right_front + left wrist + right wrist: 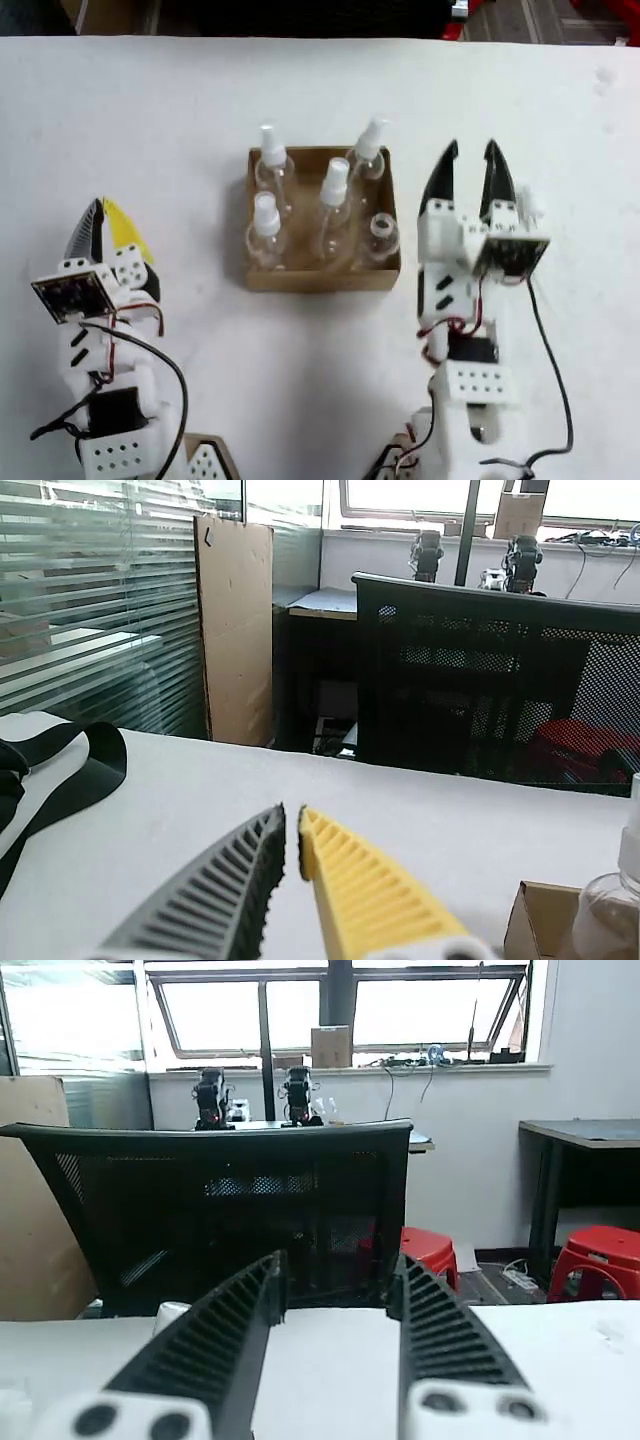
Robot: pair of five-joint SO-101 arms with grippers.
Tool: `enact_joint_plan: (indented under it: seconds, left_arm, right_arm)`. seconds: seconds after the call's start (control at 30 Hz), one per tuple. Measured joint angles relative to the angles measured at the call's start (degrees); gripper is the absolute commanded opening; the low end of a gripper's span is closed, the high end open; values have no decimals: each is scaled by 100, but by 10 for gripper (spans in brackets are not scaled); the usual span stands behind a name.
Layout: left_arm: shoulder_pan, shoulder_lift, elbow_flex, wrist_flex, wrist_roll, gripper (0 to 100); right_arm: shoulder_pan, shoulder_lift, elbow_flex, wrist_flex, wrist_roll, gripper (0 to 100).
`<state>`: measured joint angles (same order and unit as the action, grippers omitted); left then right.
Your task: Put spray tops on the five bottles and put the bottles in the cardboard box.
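The cardboard box [320, 277] sits mid-table with the bottles standing inside it. White spray tops are on the bottles at back left [272, 160], front left [266, 225], middle [333, 195] and back right [368, 150]. The clear bottle at front right [381, 232] has a bare neck. My left gripper [100, 215], with one grey and one yellow finger, rests shut and empty left of the box; its tips [291, 825] almost touch. To the right of the box my right gripper [470, 165] is open with nothing between its black fingers [245, 1310].
The white table [180, 110] has free room all around the box. A corner of the box [540, 920] and one bottle [612, 905] show in the left wrist view, along with a black strap [70, 770] lying on the table. A black chair [220, 1210] stands beyond the far edge.
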<state>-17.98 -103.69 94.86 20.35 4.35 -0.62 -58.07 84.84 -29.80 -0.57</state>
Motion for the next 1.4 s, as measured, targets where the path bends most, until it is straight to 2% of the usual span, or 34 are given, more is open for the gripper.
enact_joint_plan:
  seconds: [0.2,0.33,0.43,0.6,0.7,1.07,1.13,1.3,1.4]
  left_arm:
    - [9,0,0,0,0,31]
    - [123,0,0,0,9,31]
    - [132,0,0,0,9,32]
    - [167,0,0,0,9,32]
    - [167,0,0,0,9,32]
    - [167,0,0,0,9,32]
    - [167,0,0,0,9,32]
    - [167,0,0,0,9,32]
    - [167,0,0,0,9,32]
  right_arm:
    - [0,-923,993,-229,0,141]
    - [149,-1574,1055,-35,0,140]
    - [352,-1785,668,879,0,140]
    - [730,-1477,-1064,3279,0,140]
    - [914,-756,-2189,4237,0,140]
    - [2075,3429,-5873,6154,79,140]
    - [2119,4281,-6637,6690,510,140]
    - [2075,6391,-8501,7877,2163,141]
    - [2110,7622,-9644,8448,2462,141]
